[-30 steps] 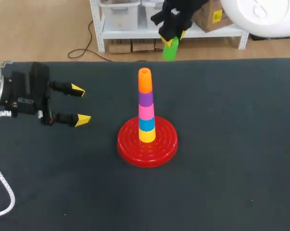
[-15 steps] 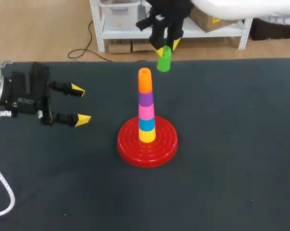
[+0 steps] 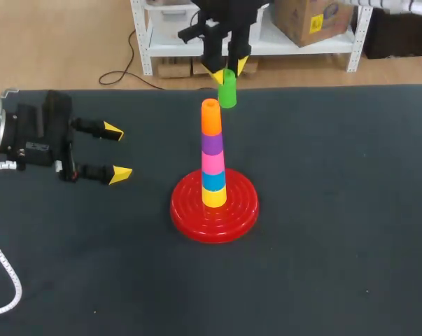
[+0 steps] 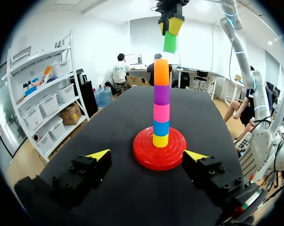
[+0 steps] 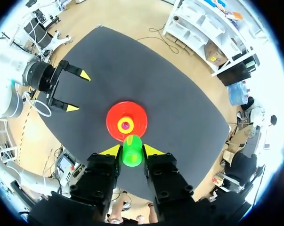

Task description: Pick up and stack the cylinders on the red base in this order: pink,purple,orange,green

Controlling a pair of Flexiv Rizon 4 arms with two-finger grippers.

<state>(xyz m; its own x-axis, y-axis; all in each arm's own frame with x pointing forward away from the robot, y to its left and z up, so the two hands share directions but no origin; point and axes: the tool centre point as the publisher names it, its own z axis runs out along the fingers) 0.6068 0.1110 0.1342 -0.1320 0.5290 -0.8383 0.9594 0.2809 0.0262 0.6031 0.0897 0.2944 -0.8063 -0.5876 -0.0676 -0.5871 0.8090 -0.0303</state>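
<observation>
On the red base (image 3: 214, 208) stands a stack of cylinders: yellow, blue, pink (image 3: 212, 162), purple (image 3: 211, 143) and orange (image 3: 210, 117) on top. My right gripper (image 3: 224, 70) hangs high above the table, shut on the green cylinder (image 3: 227, 91), a little to the right of and above the stack's top. From the right wrist, the green cylinder (image 5: 131, 150) sits between the yellow tips, with the base (image 5: 126, 121) far below. My left gripper (image 3: 117, 152) stands open, left of the base, holding nothing; its own view shows the stack (image 4: 161, 103) ahead of its open gripper (image 4: 149, 155).
The dark table (image 3: 336, 231) stretches wide around the base. My left arm's white cable (image 3: 2, 266) lies along the table's left edge.
My right gripper has carried the green cylinder leftward and slightly down toward the top of the stack. The left arm has not moved.
</observation>
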